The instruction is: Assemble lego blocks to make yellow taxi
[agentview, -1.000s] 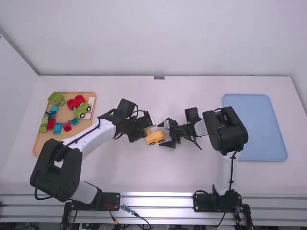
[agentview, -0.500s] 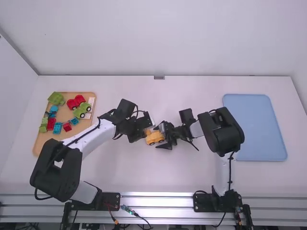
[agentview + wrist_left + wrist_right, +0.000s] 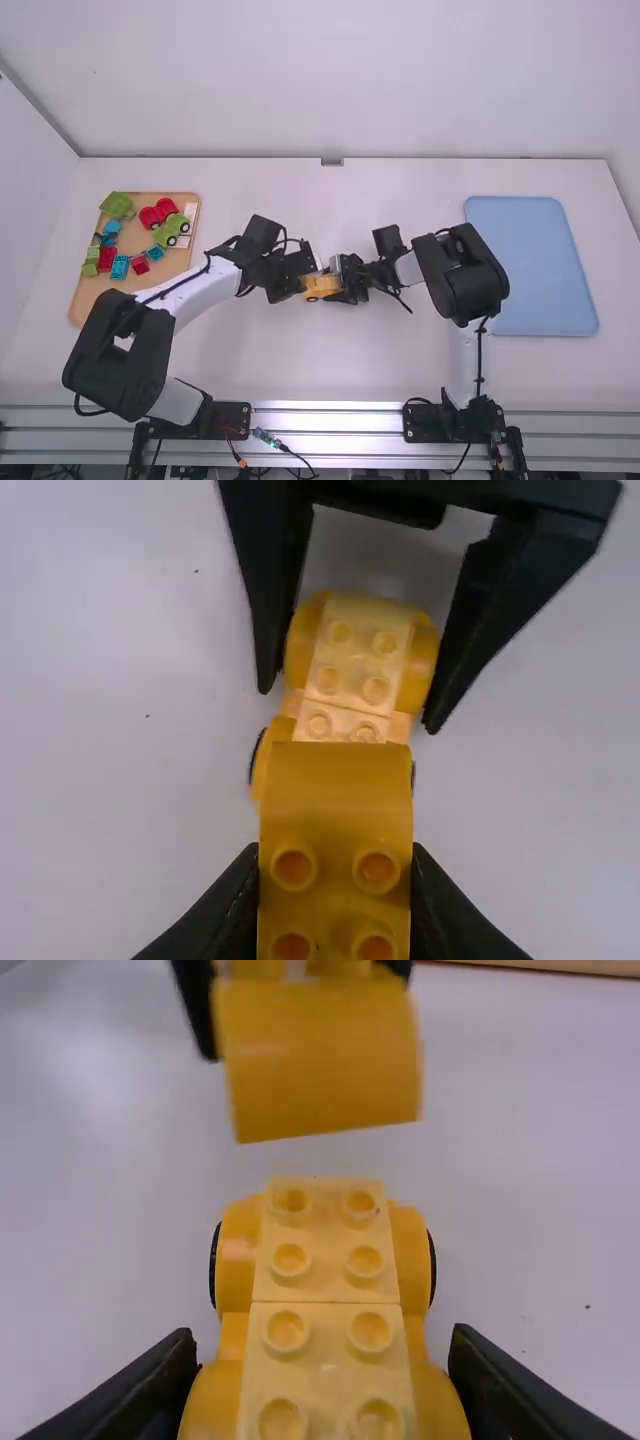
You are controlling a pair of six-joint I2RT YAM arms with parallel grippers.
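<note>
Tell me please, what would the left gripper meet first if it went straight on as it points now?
Its held yellow block would probably meet the yellow wheeled base first, held by the right gripper. Depth is unclear; it may pass just above.

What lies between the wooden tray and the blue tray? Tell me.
The yellow blocks, with the left gripper toward the wooden tray and the right gripper toward the blue tray, in the high view.

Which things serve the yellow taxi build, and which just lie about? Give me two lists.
For the taxi:
- yellow wheeled car base, in the right gripper
- yellow curved studded block, in the left gripper

Apparently just lying about:
- red blocks, green blocks and blue blocks on the wooden tray
- light blue tray
</note>
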